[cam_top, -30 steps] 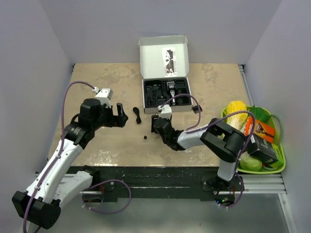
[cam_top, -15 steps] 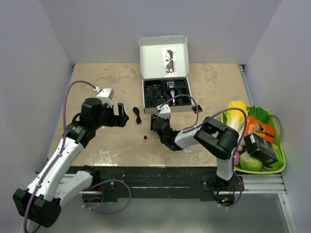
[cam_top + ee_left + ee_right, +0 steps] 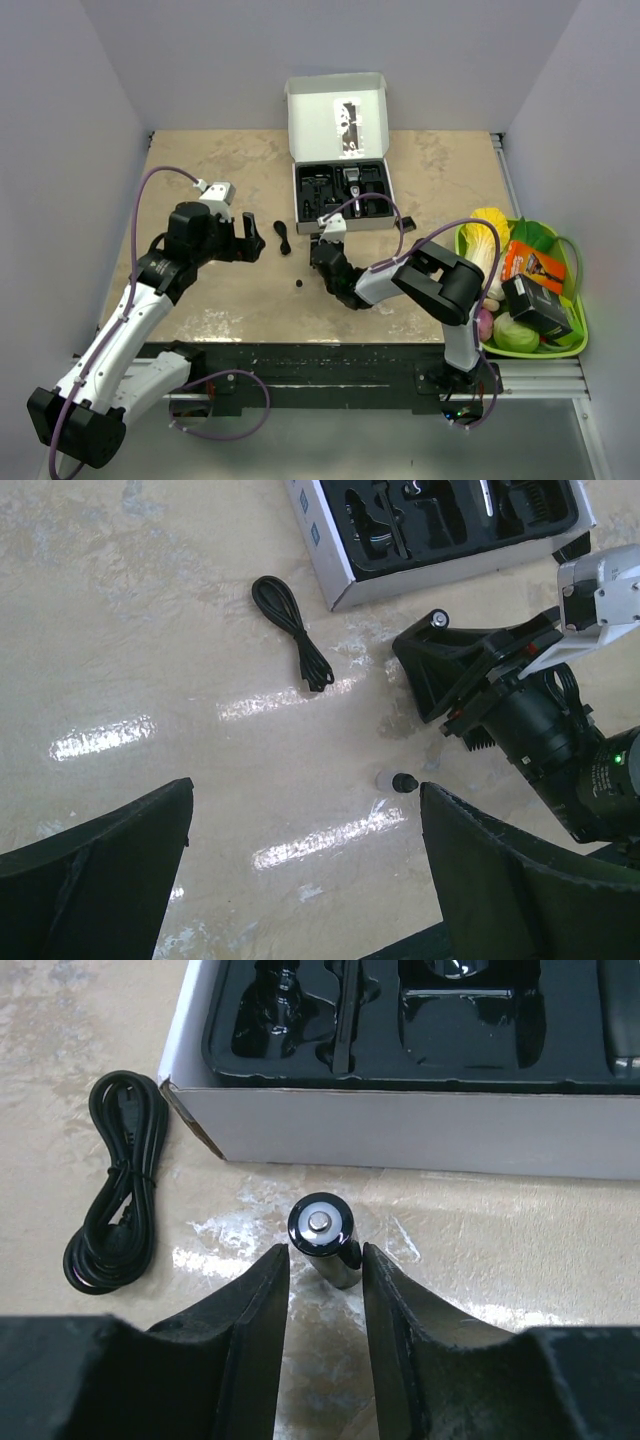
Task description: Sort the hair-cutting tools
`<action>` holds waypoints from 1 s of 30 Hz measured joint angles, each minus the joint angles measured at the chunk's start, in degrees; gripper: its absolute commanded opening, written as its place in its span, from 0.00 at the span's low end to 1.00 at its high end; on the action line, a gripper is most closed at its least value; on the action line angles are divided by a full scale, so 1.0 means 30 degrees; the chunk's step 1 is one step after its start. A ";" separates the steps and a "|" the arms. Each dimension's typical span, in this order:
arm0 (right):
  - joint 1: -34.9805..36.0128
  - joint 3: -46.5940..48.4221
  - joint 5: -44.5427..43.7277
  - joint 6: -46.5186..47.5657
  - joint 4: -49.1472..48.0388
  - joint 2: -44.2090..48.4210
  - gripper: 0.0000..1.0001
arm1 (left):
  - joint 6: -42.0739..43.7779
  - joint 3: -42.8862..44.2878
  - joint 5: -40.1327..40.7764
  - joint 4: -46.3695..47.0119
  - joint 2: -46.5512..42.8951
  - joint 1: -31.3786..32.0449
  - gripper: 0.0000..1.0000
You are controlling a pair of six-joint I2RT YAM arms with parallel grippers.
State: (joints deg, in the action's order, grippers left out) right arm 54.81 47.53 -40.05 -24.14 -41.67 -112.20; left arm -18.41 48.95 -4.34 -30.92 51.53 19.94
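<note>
Open box (image 3: 400,1130) lies just ahead of right gripper (image 3: 325,1265), whose fingers closely flank the short cylinder (image 3: 322,1225); whether they clamp it cannot be told. Left gripper (image 3: 305,810) is spread wide, with the cord (image 3: 290,630) ahead and the tiny round bit (image 3: 403,781) below the gap.

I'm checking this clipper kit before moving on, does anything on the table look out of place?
Yes: four black pieces sit loose on the table outside the open box: a coiled cord left of it, a small piece right of it, a tiny round bit nearer the arms, and a short cylinder upright between the fingers of the right gripper. Nothing looks broken.
</note>
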 measured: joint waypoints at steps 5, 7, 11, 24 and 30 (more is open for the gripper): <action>0.0000 0.0226 -0.0233 0.0612 -0.0102 0.0000 0.28 | 0.0000 0.0000 0.0000 0.0000 0.0000 0.0000 0.99; 0.0000 0.0321 -0.0321 0.0809 -0.0124 0.0000 0.19 | 0.0000 0.0000 0.0007 0.0000 0.0000 0.0000 0.99; 0.0000 0.0408 -0.0357 0.1275 -0.0131 0.0000 0.00 | 0.0007 -0.0007 0.0007 0.0000 0.0000 0.0000 0.99; 0.0000 0.0408 -0.0459 0.1938 0.1530 0.1916 0.00 | 0.0000 -0.0007 0.0007 -0.0007 -0.0015 0.0000 0.99; -0.0007 0.2222 -0.0160 0.1814 0.6943 0.4590 0.00 | -0.0007 0.0000 0.0007 -0.0036 -0.0036 0.0000 0.99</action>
State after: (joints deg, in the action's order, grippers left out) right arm 54.78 54.19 -40.53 -18.70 -20.84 -98.43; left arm -18.44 48.95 -4.32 -31.03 51.42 19.94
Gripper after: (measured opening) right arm 0.234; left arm 0.993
